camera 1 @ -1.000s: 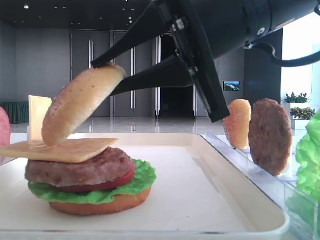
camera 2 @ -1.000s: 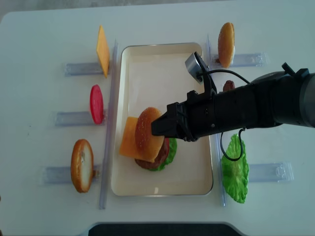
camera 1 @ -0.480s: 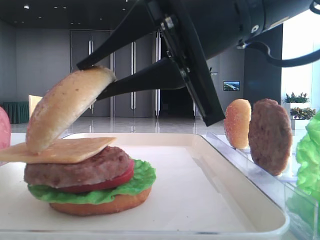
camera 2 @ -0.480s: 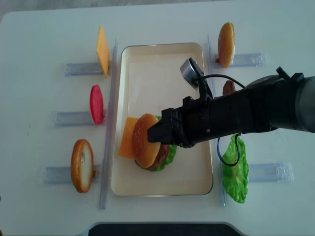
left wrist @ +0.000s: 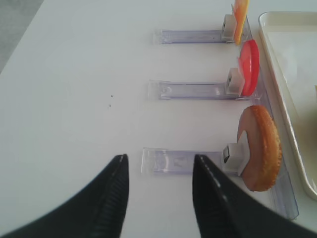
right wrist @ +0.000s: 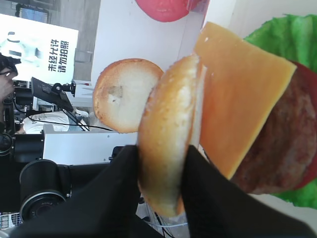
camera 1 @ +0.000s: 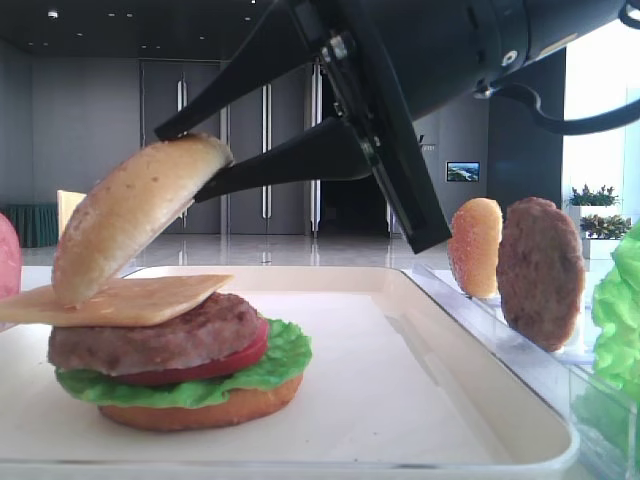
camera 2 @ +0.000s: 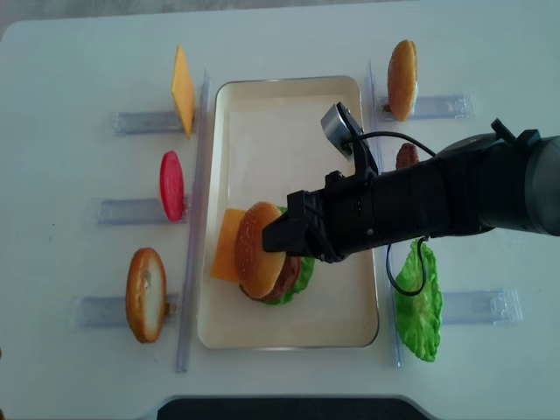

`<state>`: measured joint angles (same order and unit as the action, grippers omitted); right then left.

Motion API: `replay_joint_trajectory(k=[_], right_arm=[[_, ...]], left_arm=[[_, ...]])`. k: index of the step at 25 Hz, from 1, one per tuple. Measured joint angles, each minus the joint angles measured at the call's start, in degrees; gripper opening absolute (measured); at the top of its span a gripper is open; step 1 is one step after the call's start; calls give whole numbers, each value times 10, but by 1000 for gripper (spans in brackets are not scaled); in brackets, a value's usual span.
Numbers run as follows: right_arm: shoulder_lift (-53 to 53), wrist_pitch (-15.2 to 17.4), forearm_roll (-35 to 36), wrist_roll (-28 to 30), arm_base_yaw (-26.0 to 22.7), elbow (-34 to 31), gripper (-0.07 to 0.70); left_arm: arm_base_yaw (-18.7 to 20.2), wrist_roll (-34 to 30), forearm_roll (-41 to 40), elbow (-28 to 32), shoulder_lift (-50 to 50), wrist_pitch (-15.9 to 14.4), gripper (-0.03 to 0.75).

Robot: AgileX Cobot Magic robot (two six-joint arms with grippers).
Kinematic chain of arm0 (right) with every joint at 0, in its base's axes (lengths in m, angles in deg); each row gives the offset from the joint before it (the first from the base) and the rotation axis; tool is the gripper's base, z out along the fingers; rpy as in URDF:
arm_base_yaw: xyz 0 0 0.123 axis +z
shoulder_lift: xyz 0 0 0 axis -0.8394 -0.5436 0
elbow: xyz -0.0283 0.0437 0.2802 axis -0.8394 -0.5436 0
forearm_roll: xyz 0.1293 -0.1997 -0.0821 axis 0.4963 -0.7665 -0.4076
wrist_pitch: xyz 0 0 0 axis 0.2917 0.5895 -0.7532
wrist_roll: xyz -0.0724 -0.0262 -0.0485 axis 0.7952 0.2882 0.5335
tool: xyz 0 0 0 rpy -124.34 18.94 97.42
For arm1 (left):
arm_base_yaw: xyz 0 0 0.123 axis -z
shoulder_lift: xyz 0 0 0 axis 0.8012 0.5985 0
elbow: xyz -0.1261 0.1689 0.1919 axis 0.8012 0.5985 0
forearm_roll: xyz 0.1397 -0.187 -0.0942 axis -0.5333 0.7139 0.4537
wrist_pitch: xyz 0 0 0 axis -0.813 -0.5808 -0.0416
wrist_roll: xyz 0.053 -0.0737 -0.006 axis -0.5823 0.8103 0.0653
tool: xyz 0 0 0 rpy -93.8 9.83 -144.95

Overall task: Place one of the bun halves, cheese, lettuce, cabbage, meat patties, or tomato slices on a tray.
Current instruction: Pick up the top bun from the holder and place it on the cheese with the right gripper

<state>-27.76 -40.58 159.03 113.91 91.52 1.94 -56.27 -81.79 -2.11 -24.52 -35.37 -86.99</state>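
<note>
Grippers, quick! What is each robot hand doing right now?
Left gripper: open, holding nothing, over the table.
Right gripper: shut on the bun top, its lower edge resting tilted on the cheese.

Matte black right arm [camera 2: 455, 197], thick and tubular, with a thin black cable [camera 2: 411, 267] looping off at six o'clock. Grey camera module [camera 2: 337, 122] bolted on at twelve o'clock. Tapered black fingers [camera 1: 270, 165] on a flat plate, silver screw visible.
</note>
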Motion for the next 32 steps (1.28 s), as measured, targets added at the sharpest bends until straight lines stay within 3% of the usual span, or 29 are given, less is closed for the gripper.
replay_joint_trajectory(k=[3,11,23,32], right_arm=[[0,-1,0,1,0,0,228],[0,-26,0,42,0,0,384],[0,-126,-46,73,0,0,402],[9,-180,-83,95,1,0,416]], left_arm=[[0,0,0,0,0,0,328],[0,0,0,0,0,0,328],[0,0,0,0,0,0,328],[0,0,0,0,0,0,328]])
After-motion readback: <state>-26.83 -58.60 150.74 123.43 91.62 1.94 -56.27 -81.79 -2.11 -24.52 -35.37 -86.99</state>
